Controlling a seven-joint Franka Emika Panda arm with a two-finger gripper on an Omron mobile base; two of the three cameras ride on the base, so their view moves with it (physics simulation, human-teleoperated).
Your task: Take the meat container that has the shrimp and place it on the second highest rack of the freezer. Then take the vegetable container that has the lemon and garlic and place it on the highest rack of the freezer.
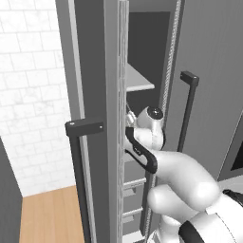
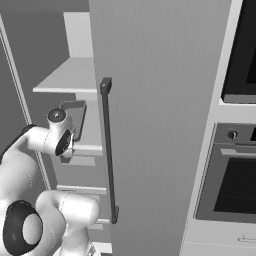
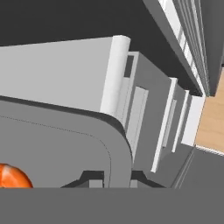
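Arm (image 1: 156, 142) reaches between the freezer doors (image 1: 95, 95). From the right, my wrist nears a rack (image 2: 65, 80). Hand camera: my claw (image 3: 111, 178) pinches the shrimp (image 3: 11, 177) container's rim (image 3: 118, 144); tilting could spill it.

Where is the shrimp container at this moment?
In the hand view the grey shrimp container sits at lower left, its rim at the tool, just below a white freezer shelf; an orange shrimp shows inside.
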